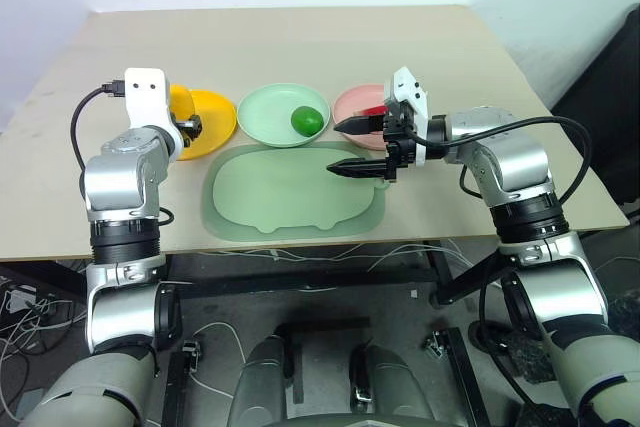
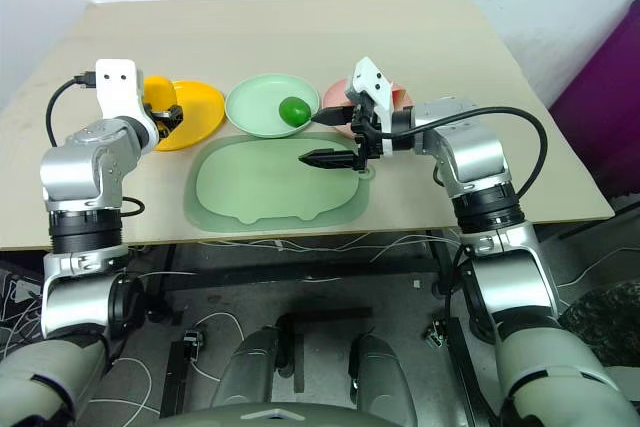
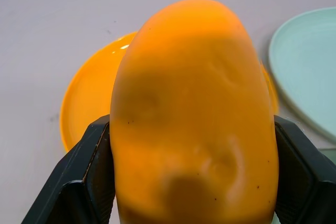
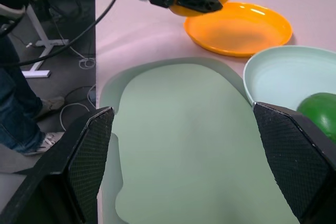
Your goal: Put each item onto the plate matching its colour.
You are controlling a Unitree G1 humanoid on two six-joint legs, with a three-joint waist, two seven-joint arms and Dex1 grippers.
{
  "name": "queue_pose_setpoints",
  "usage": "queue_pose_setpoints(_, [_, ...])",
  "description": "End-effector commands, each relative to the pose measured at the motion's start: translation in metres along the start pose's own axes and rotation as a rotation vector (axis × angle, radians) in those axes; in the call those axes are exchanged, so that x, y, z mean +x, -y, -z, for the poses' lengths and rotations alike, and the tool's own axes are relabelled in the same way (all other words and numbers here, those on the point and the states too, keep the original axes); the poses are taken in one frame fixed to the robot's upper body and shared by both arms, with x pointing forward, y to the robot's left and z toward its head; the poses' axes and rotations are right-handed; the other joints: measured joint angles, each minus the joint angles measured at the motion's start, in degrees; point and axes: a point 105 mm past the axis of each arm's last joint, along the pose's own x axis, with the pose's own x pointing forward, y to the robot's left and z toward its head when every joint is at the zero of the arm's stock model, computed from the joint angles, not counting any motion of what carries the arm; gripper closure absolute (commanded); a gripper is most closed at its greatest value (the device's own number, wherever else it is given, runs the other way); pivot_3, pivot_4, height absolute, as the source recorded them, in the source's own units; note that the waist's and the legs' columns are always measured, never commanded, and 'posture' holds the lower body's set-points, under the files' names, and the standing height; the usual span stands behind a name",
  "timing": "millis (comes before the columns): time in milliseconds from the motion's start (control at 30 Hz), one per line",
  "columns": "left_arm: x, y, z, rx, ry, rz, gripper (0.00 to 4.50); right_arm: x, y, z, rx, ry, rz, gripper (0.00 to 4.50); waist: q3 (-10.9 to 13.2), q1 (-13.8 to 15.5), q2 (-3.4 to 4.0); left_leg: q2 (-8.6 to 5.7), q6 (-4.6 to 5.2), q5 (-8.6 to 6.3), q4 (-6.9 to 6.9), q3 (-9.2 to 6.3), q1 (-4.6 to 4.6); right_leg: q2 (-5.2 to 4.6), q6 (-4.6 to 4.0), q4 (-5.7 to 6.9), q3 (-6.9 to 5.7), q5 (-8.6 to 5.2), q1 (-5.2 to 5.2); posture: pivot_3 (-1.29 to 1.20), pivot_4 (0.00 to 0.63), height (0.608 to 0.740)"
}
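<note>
Pale green, the mat [image 1: 290, 192] lay nearest on the counter [image 1: 300, 37]. Above it the right claw [image 1: 362, 147] hung released. The left claw [image 2: 172, 115] clenched the mango [image 3: 194, 124] over the orange-yellow plate [image 2: 195, 112]; lowering and releasing it seemed next.

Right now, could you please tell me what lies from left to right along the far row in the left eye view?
Orange-yellow plate with the left tool holding the mango over it → mint green plate holding the lime → pink plate.
</note>
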Motion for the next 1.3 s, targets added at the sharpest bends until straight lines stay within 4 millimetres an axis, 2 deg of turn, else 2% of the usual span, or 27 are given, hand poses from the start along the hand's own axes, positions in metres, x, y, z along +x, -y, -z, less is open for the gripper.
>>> queue_pose_setpoints(33, [0.012,-0.008,-0.003,-0.001,0.037,0.004,1.20,-0.001,-0.005,-0.013,-0.037,0.038,-0.014,0.00,0.00,0.18,0.00,0.01,0.01,-0.01,-0.01,0.01,-0.01,0.00,-0.02,-0.06,0.00,0.01,-0.01,0.00,0.150,0.737])
queue_pose_setpoints(233, [0.026,-0.016,0.002,-0.025,0.032,-0.001,1.20,-0.001,-0.006,-0.012,-0.022,0.047,-0.008,0.00,-0.01,0.67,-0.01,0.01,0.10,-0.07,-0.05,0.05,-0.11,0.00,0.03,-0.30,0.02,0.06,-0.13,0.00,0.150,0.737])
queue_pose_setpoints(400, [0.031,-0.017,-0.003,-0.006,0.054,0.015,1.20,-0.002,-0.007,-0.011,-0.014,0.048,-0.003,0.00,-0.02,0.62,-0.03,0.00,0.15,-0.10,-0.03,0.12,-0.23,-0.01,0.19,-0.34,0.04,0.15,-0.05,0.00,0.150,0.737])
queue_pose_setpoints(467, [0.031,-0.016,-0.007,0.002,0.065,0.024,0.47,-0.002,-0.007,-0.011,-0.013,0.049,-0.001,0.00,-0.02,0.59,-0.03,0.00,0.15,-0.10,-0.01,0.16,-0.26,0.03,0.20,-0.34,0.03,0.15,-0.07,0.00,0.150,0.737])
queue_pose_setpoints(533, [0.032,-0.014,-0.013,0.003,0.081,0.037,0.02,-0.001,-0.007,-0.011,-0.012,0.049,0.002,0.00,-0.02,0.62,-0.03,0.00,0.15,-0.09,0.01,0.24,-0.27,0.09,0.21,-0.33,0.03,0.16,-0.07,0.00,0.150,0.737])
queue_pose_setpoints(733, [0.028,-0.017,-0.028,0.013,0.130,0.053,0.02,-0.001,-0.006,-0.011,-0.012,0.049,0.004,0.00,-0.02,0.54,-0.03,0.00,0.15,-0.10,0.05,0.32,-0.28,0.10,0.26,-0.33,0.03,0.19,-0.07,0.00,0.150,0.737])
queue_pose_setpoints(833, [0.015,-0.018,-0.044,0.055,0.197,0.130,0.02,-0.007,-0.004,-0.007,-0.004,0.040,0.019,0.00,-0.02,0.52,-0.03,0.00,0.15,-0.09,0.04,0.32,-0.29,0.12,0.26,-0.32,0.03,0.19,-0.09,0.00,0.150,0.737])
queue_pose_setpoints(1000, [-0.024,-0.028,-0.064,0.072,0.302,0.297,0.02,-0.017,0.002,-0.006,0.007,0.040,0.051,0.00,-0.02,0.24,-0.03,0.00,0.15,-0.09,0.04,0.35,-0.40,0.11,0.27,-0.32,0.04,0.20,-0.17,0.00,0.150,0.737])
queue_pose_setpoints(1100, [-0.050,-0.031,-0.065,0.126,0.316,0.408,0.02,-0.024,0.008,-0.004,0.007,0.038,0.081,0.00,-0.02,-0.11,-0.03,0.01,0.15,-0.09,0.04,0.35,-0.39,0.12,0.28,-0.30,0.05,0.20,-0.17,0.00,0.150,0.737])
queue_pose_setpoints(1200, [-0.070,-0.044,-0.063,0.221,0.347,0.443,0.02,-0.036,0.016,0.003,0.051,0.018,0.126,0.00,-0.02,-0.54,-0.03,0.01,0.15,-0.09,0.05,0.35,-0.36,0.10,0.25,-0.30,0.03,0.18,-0.13,0.00,0.150,0.737])
queue_pose_setpoints(1300, [-0.084,-0.053,-0.059,0.202,0.384,0.507,0.02,-0.044,0.020,0.003,0.041,0.033,0.152,0.00,-0.02,-0.67,-0.03,0.02,0.15,-0.10,0.03,0.39,-0.34,-0.02,0.13,-0.37,0.04,0.21,-0.27,0.00,0.150,0.737])
